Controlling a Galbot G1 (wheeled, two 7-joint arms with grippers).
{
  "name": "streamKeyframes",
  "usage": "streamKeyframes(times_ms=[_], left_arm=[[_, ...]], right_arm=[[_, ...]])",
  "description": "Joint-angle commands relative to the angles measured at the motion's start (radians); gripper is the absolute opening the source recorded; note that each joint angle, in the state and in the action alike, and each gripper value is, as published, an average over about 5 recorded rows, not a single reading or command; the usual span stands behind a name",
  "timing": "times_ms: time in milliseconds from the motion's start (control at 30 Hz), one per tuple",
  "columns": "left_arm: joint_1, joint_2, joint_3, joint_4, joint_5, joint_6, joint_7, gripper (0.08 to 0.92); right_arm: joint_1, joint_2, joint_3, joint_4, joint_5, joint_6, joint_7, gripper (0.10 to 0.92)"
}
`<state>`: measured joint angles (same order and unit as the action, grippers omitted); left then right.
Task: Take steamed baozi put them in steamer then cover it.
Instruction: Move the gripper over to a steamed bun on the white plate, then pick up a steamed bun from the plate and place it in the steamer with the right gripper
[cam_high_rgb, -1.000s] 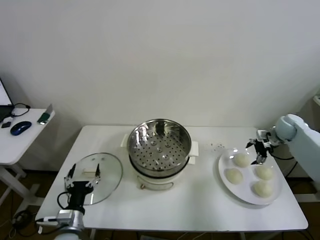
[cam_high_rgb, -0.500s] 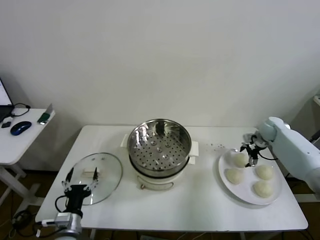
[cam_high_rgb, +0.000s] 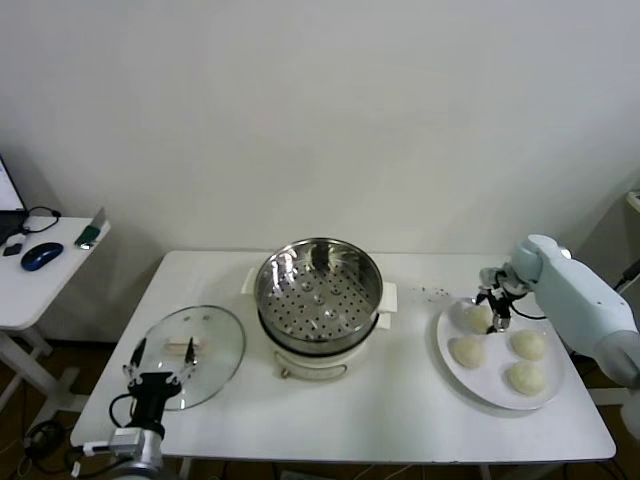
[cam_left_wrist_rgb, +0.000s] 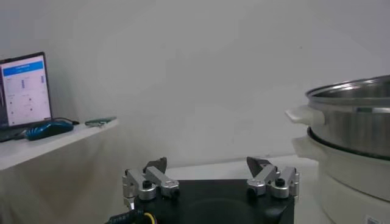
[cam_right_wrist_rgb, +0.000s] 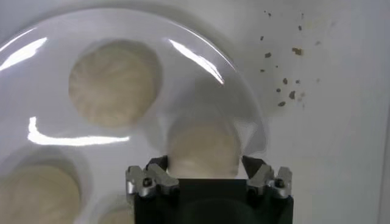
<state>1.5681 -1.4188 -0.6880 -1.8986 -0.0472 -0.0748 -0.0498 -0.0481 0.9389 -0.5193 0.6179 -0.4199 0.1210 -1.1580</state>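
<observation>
1. Since a moment ago the right pincer (cam_high_rgb: 493, 305) has slid inward from the worktop's right edge and now sits over the nearest bun (cam_right_wrist_rgb: 203, 148) on the white plate (cam_high_rgb: 447, 328), jaws open on either side of it, not yet squeezing.
2. That reads as the first pick-up about to start; the steamer (cam_high_rgb: 318, 295) at mid-worktop holds no buns.
3. Four smooth, pale, domed buns remain on the plate.
4. Near the front-left corner, the left pincer (cam_high_rgb: 159, 364) hangs open beside the glass lid (cam_high_rgb: 190, 354).
</observation>
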Motion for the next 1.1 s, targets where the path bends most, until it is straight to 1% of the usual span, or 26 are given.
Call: streamKeyframes(times_ms=[33, 167, 300, 433, 567, 700, 867, 967, 1100], left_arm=[[0.004, -0.001, -0.002, -0.001, 0.000, -0.001, -0.001, 0.823], [0.010, -0.002, -0.002, -0.003, 0.000, -0.003, -0.002, 0.823], [0.014, -0.002, -0.004, -0.006, -0.001, -0.002, -0.002, 0.823], [0.019, 0.001, -0.005, -0.011, 0.004, 0.001, -0.003, 0.823], [0.025, 0.002, -0.005, -0.015, 0.005, 0.000, -0.003, 0.823], [0.035, 0.002, -0.003, -0.016, 0.005, 0.001, -0.003, 0.823], [0.051, 0.008, 0.006, -0.017, 0.013, -0.001, 0.003, 0.823], [0.059, 0.010, 0.011, -0.019, 0.014, -0.003, 0.004, 0.823], [0.063, 0.018, 0.021, -0.017, 0.011, -0.003, 0.005, 0.823]], right_arm=[[0.002, 0.012, 0.002, -0.013, -0.010, 0.007, -0.006, 0.714], [0.018, 0.000, -0.017, 0.008, 0.010, 0.018, -0.009, 0.694], [0.074, -0.034, -0.107, 0.078, 0.076, 0.037, -0.015, 0.687], [0.218, -0.066, -0.282, 0.164, 0.146, 0.084, -0.031, 0.687], [0.418, -0.056, -0.489, 0.220, 0.252, 0.150, -0.043, 0.688], [0.610, 0.006, -0.676, 0.251, 0.379, 0.224, -0.054, 0.693], [0.731, 0.101, -0.759, 0.288, 0.449, 0.305, -0.073, 0.696], [0.761, 0.162, -0.772, 0.308, 0.461, 0.343, -0.077, 0.700], [0.762, 0.262, -0.758, 0.321, 0.396, 0.410, -0.067, 0.704]])
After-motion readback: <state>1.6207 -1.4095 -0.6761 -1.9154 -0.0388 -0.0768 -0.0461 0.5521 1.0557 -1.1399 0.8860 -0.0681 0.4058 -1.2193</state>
